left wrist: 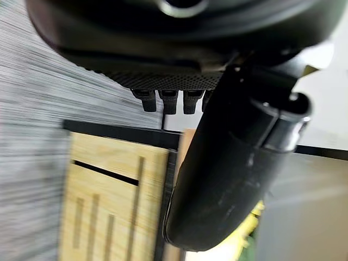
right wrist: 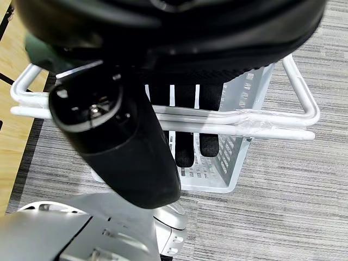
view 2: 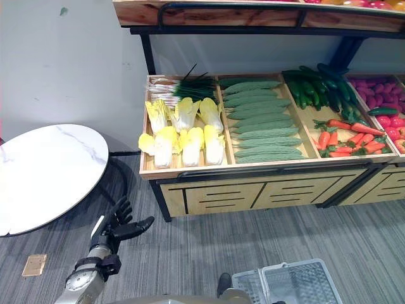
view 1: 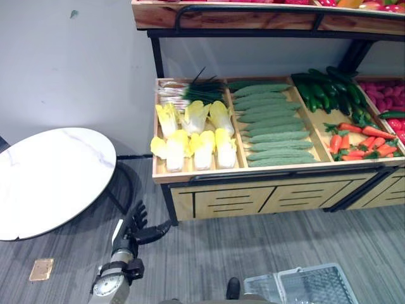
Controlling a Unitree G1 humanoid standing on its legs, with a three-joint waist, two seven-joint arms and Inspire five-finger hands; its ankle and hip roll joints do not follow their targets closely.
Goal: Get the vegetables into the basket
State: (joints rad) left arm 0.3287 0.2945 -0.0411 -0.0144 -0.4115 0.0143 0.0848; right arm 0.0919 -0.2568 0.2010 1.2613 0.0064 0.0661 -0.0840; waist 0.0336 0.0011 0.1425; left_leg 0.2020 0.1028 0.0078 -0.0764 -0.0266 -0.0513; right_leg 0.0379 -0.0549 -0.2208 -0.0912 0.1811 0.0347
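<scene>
Vegetables lie in a wooden display stand (view 1: 253, 172): pale yellow cabbages (view 1: 193, 136), scallions (view 1: 190, 92), bumpy green gourds (view 1: 272, 123), dark cucumbers (view 1: 329, 92) and carrots (view 1: 364, 142). My left hand (view 1: 134, 227) is open and empty, well above the floor in front of the stand's left corner, fingers pointing toward it. A white plastic basket (view 1: 310, 285) hangs at the lower right, short of the stand. In the right wrist view my right hand (right wrist: 185, 138) has its fingers hooked round the basket's two white handles (right wrist: 261, 122). The basket (right wrist: 239, 103) looks empty.
A round white marble table (view 1: 44, 180) stands to the left, close to my left arm. An upper shelf (view 1: 253, 16) overhangs the trays. Red produce (view 1: 389, 101) fills the far right tray. A small tan plate (view 1: 41, 269) sits in the grey floor.
</scene>
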